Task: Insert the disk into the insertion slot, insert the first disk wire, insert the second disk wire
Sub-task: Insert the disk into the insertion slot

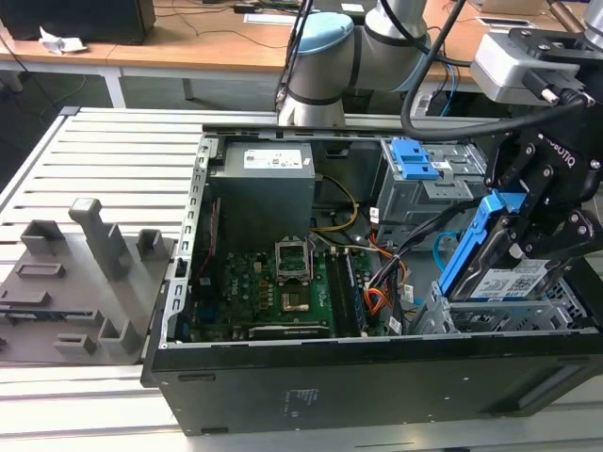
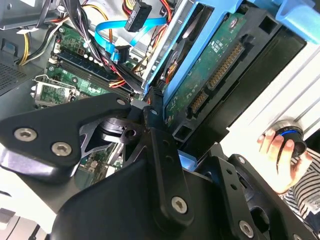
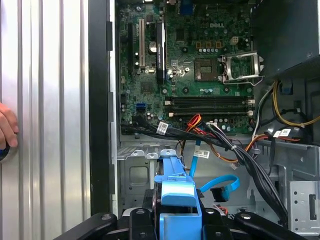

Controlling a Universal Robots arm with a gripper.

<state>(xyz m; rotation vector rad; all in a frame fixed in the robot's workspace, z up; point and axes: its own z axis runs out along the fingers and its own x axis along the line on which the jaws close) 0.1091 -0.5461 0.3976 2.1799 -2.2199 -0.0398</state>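
Black two-finger gripper (image 1: 529, 243) closed on the disk (image 1: 509, 280), fingers (image 2: 155, 135) pressed against its blue carrier frame, with no gap visible between finger and frame in the second wrist view. Disk held steeply tilted, blue end uppermost and green circuit side exposed (image 2: 215, 75), poised directly over the insertion slot (image 1: 565, 306) at the exterior view's right end of the open computer case (image 1: 377, 377); contact between lower edge and cage not determinable, disk not seated. Slot also visible past the carrier in the first wrist view (image 3: 132, 172). Arm (image 1: 377, 38) mounted beyond the far side of the case, bent forward and down, wrist above the drive corner. Second disk wire (image 2: 107, 27) looped beside the disk, its dark plug loose and unconnected; same cable curled near the carrier in the first wrist view (image 3: 225, 185). First disk wire (image 3: 192, 121) lying among the cable bundle between motherboard (image 1: 273, 292) and slot, apart from the disk. Taller cage with blue latch (image 1: 415, 160) just behind the slot. Person's hand (image 2: 280, 150) resting on a round knob outside the case.
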